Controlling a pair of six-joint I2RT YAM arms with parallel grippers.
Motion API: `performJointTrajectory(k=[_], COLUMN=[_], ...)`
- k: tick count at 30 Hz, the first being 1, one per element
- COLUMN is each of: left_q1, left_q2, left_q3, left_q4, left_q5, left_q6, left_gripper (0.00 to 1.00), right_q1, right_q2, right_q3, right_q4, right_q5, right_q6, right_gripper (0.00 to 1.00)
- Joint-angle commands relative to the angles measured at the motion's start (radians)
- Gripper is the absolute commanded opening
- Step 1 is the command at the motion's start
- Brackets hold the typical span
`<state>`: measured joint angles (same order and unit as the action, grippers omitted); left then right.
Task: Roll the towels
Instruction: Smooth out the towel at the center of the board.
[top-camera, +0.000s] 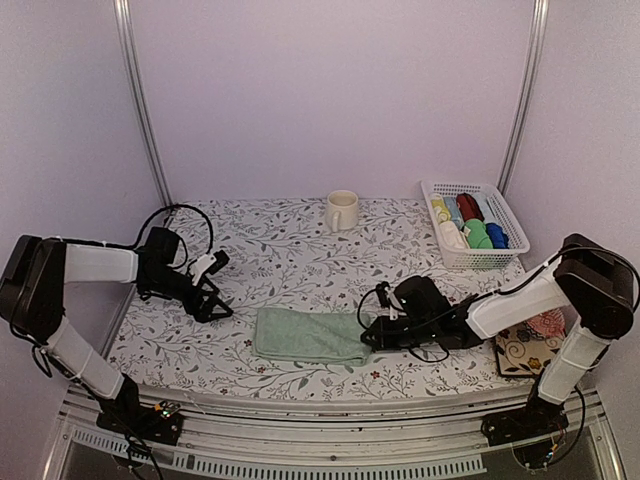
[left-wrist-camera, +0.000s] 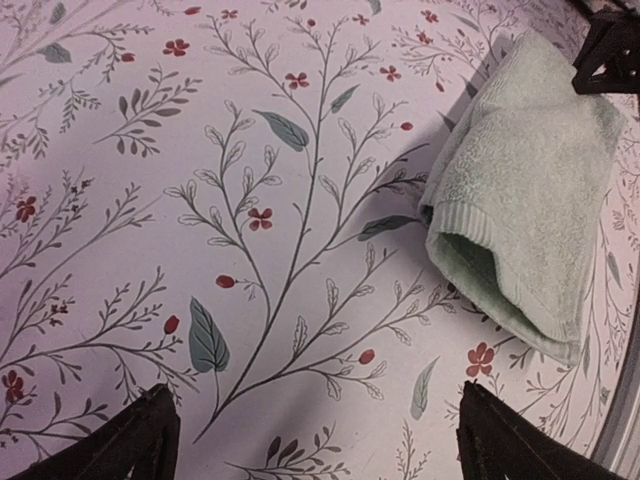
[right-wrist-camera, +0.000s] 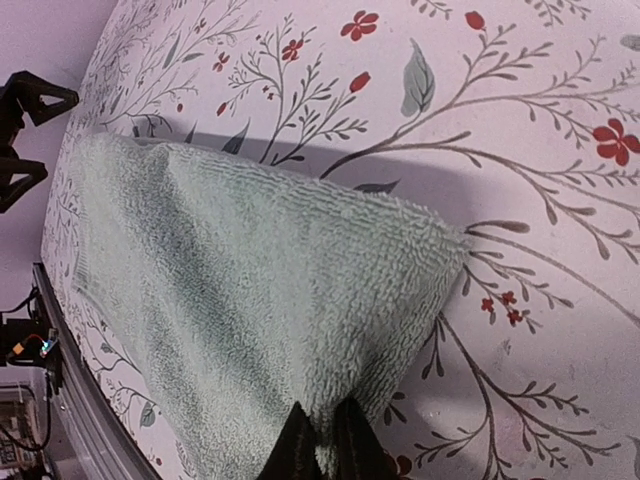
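1. The sage green towel (top-camera: 310, 336) lies folded on the floral tablecloth (top-camera: 280, 250), near the front edge and about midway between the two arms.
2. The right gripper (top-camera: 366, 335) is low at the towel's right end. In the right wrist view its jaws are pressed together, pinching the towel's edge.
3. That pinched end sits slightly raised and casts a shadow on the tablecloth behind it.
4. The left gripper (top-camera: 224, 288) hovers to the left of the towel, apart from it. Its jaws are spread, with only bare tablecloth between them.
5. A cream mug (top-camera: 341, 211) stands upright at the far centre of the table.
6. A white basket (top-camera: 475, 225) at the far right holds rolled cloths of several colours.
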<state>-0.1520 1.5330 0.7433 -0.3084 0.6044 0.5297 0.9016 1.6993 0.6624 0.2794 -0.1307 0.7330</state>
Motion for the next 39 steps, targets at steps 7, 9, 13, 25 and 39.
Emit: performJointTrajectory(k=[7,9,13,25,39], left_q1=[-0.082,-0.137,-0.245,-0.432,-0.522], left_q2=[-0.13,-0.164,-0.225,-0.103,0.187], left_q3=[-0.003,-0.021,-0.054,-0.003,0.096], left_q4=[-0.033,-0.032,-0.018,-0.059,-0.198], left_q5=[0.011,-0.014,-0.01,0.072,-0.025], left_q6=[0.101,0.134,0.193,0.303,0.359], left_gripper=[0.97,0.97,0.96,0.63,0.31], right_q1=[0.014,0.022,0.03,0.022,-0.066], right_q2=[-0.154,-0.191,-0.194,0.127,0.184], right_q3=[0.021,0.043,0.108,0.321,0.236], right_q4=[-0.194,-0.21,-0.169,-0.102,-0.084], right_q5=[0.198,0.216,0.158,-0.008,-0.036], right_q6=[0.003,-0.027,-0.134,-0.161,-0.112], right_gripper=[0.45,0.45,0.39,0.22,0.2])
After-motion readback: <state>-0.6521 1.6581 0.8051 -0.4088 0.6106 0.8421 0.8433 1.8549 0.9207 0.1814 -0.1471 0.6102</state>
